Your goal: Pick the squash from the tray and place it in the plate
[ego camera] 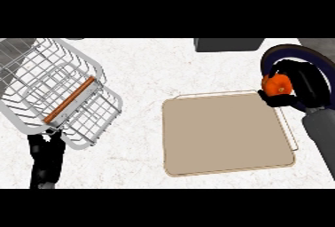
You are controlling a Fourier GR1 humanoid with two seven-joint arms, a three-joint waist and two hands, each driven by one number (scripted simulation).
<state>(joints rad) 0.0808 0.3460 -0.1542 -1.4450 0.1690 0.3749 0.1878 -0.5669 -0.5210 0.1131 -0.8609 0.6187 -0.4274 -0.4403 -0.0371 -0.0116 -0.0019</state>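
Observation:
An orange squash (277, 84) is held at the right, with my right hand (296, 87) curled round it. The hand and squash hover over the left rim of a dark blue plate (288, 50) at the top right; the hand hides much of that plate. A tan tray (222, 133) lies in the middle of the counter with nothing on it. My left hand (46, 153) shows at the lower left below a wire basket, fingers gripping its lower edge.
A white wire basket (52, 88) with an orange-brown handle is held tilted at the left. A dark grey box (229, 44) sits at the top edge. White speckled counter shows between basket and tray.

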